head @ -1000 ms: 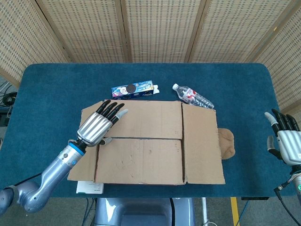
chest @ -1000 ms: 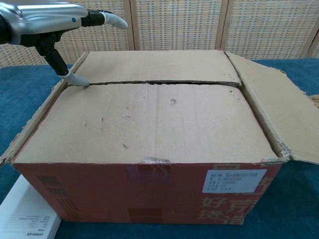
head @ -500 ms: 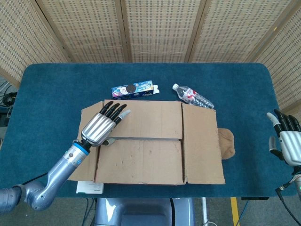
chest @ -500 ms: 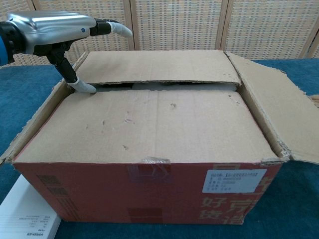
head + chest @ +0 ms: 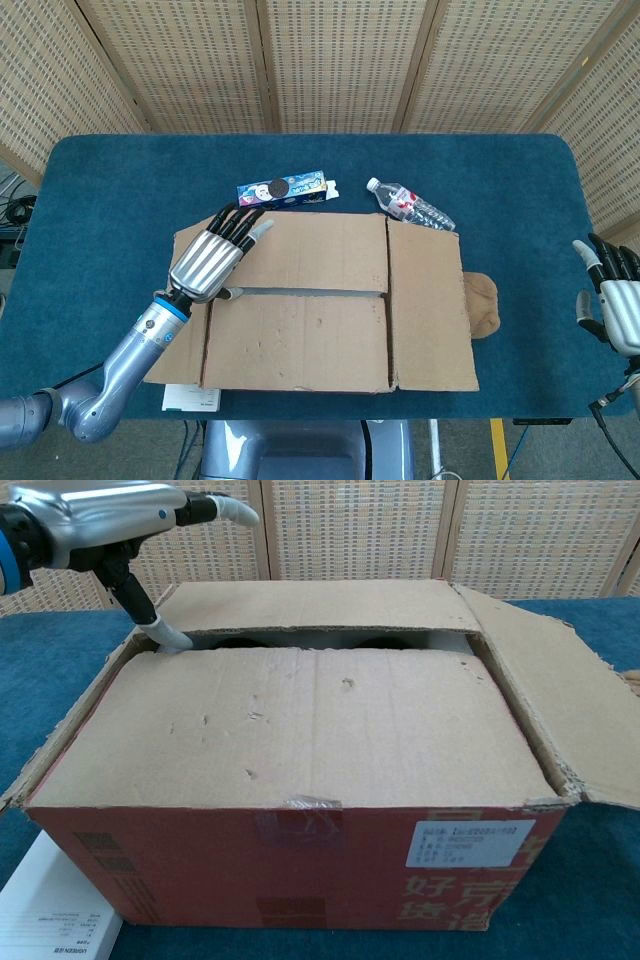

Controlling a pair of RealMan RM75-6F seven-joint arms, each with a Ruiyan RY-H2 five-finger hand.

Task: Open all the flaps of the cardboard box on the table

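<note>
The cardboard box [image 5: 320, 330] [image 5: 300, 750] stands at the table's front middle. Its right side flap [image 5: 430, 310] [image 5: 560, 700] and left side flap [image 5: 178, 330] lie folded outward. The near long flap [image 5: 300, 340] [image 5: 310, 720] lies flat. The far long flap [image 5: 310, 250] [image 5: 320, 605] is raised a little, with a dark gap under its edge. My left hand [image 5: 210, 262] [image 5: 95, 515] has its fingers held in the air above that flap's left end and its thumb [image 5: 166, 636] hooked under the edge. My right hand [image 5: 615, 300] hangs off the table's right edge, fingers apart, empty.
Behind the box lie a blue snack carton [image 5: 285, 190] and a plastic water bottle [image 5: 410, 205]. A brown cloth item [image 5: 483, 305] sits against the box's right flap. A white booklet [image 5: 190, 398] [image 5: 50, 910] pokes out at the front left corner. Woven screens stand behind the table.
The left hand has lifted the far long flap: the seam between the long flaps went from a thin line to an open gap. The right hand drifted slightly right.
</note>
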